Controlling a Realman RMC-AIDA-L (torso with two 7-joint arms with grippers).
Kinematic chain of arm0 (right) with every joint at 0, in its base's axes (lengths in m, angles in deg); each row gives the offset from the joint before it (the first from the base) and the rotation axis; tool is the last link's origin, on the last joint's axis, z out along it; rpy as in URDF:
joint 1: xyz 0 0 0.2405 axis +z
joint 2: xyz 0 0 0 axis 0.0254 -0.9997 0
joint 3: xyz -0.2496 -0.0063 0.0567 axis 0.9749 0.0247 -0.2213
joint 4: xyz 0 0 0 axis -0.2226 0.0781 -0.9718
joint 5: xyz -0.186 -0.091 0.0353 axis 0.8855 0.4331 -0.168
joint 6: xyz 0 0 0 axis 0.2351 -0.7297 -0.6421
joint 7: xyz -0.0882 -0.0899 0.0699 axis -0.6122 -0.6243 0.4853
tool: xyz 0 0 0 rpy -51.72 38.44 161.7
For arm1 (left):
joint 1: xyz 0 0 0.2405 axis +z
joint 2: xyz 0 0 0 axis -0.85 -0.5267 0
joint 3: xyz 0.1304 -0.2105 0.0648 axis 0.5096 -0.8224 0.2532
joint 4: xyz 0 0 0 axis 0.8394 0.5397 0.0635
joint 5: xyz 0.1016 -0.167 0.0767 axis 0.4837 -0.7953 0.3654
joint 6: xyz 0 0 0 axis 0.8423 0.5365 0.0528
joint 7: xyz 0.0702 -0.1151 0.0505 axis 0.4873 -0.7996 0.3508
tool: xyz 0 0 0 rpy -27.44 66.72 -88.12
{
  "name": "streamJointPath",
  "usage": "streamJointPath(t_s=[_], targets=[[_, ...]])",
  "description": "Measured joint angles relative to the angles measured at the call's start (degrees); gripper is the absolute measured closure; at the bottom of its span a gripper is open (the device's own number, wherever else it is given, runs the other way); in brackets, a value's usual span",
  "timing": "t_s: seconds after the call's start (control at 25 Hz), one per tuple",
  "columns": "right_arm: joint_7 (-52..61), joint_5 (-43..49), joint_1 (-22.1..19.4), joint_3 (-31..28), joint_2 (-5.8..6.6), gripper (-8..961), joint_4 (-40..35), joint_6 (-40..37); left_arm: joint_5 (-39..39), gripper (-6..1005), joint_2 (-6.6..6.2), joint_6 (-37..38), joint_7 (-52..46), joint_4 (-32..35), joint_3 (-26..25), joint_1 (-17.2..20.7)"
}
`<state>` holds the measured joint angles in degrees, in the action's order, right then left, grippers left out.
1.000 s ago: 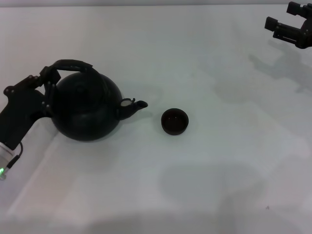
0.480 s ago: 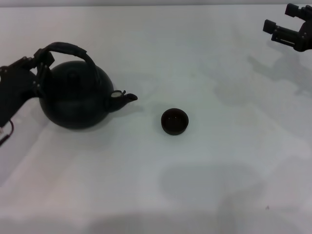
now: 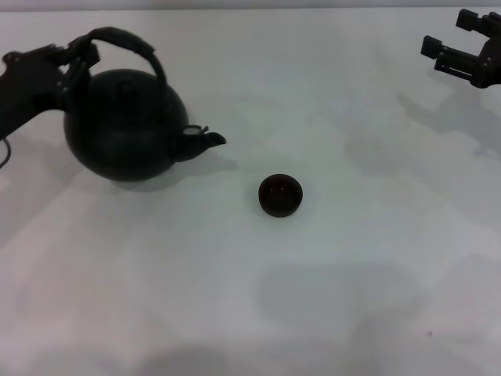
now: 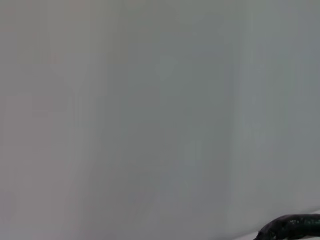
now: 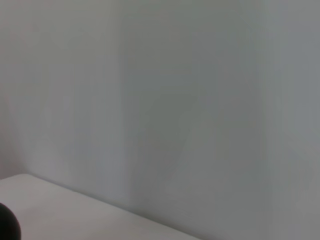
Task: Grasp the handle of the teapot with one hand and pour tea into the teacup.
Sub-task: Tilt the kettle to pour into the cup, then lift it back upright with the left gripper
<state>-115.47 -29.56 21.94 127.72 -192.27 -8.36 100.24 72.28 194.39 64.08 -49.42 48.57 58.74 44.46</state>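
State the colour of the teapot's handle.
The handle is dark black, like the teapot itself; it shows best in the head view.

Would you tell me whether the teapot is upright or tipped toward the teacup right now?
Roughly upright. The teapot shows its spout about level, not dipped toward the teacup, while the left gripper holds the handle.

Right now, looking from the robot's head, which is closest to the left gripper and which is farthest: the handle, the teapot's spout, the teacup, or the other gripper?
1. The handle: the left gripper is right at its left end.
2. The spout: on the teapot's right side.
3. The teacup: mid-table, right of the spout.
4. The right gripper: far right corner, parked.
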Motion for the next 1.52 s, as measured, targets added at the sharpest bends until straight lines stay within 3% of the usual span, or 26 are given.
streamJointPath(t_s=[0.28,0.44,1.0,1.52], targets=[[-1.21,-2.04,-0.5,-0.16,0.06,93,0.0,0.58,7.4,866,-0.07,-13.41,-12.85,18.74,14.91,4.47],[-2.13,-3.87,-0.99,-0.24,0.12,93,-0.05,1.17,17.76,866,-0.06,-20.12,-22.4,27.44,20.6,6.14],[-2.92,-7.68,-1.71,-0.94,0.35,93,-0.71,1.67,41.09,866,-0.02,-22.0,-39.77,42.4,27.13,7.57],[-3.1,-8.22,-1.77,-3.04,0.35,93,-0.72,1.77,56.76,866,-0.18,-21.38,-51.42,48.67,31.93,5.55]])
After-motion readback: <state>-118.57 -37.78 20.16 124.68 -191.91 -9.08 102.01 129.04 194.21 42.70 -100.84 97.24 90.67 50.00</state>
